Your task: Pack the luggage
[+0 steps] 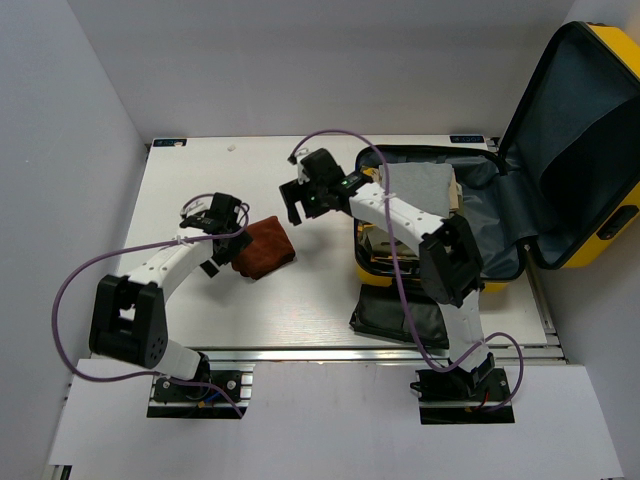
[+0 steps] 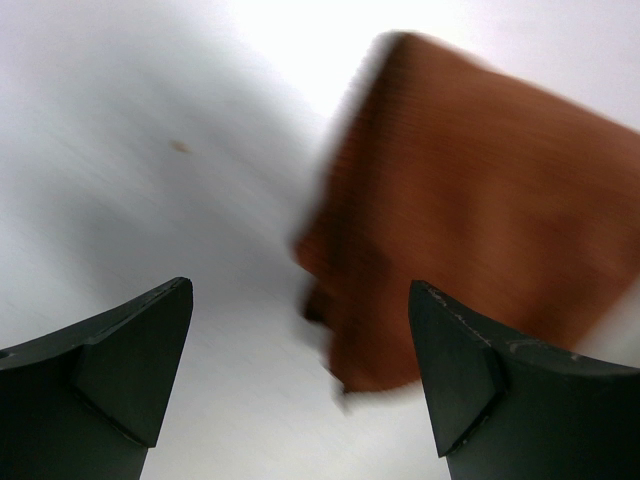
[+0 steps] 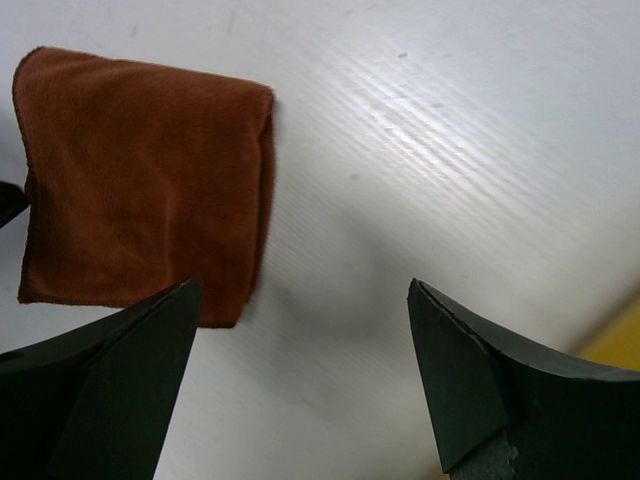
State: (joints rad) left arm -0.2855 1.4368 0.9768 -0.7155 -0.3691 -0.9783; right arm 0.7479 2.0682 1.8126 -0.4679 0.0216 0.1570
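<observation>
Left gripper (image 2: 300, 300): jaws spread wide, nothing held. Folded brown cloth (image 1: 262, 247) lies on the table (image 1: 300, 310) just beside it. Right gripper (image 3: 300, 295): jaws wide too, empty, hovering over bare table near the cloth. Yellow luggage (image 1: 600, 140) sits open at the table's right side, lid up. Flat black pouch (image 1: 395, 320) lies in front of it.

Seen from above, the open luggage (image 1: 580, 150) sits on the right side of the table (image 1: 300, 310), its lid raised toward the upper right. A flat pouch (image 1: 385, 320) lies just below it. A folded cloth (image 1: 262, 247) lies left of centre, with the left end effector (image 1: 228, 228) at its left edge and the right end effector (image 1: 300, 205) to its upper right.
</observation>
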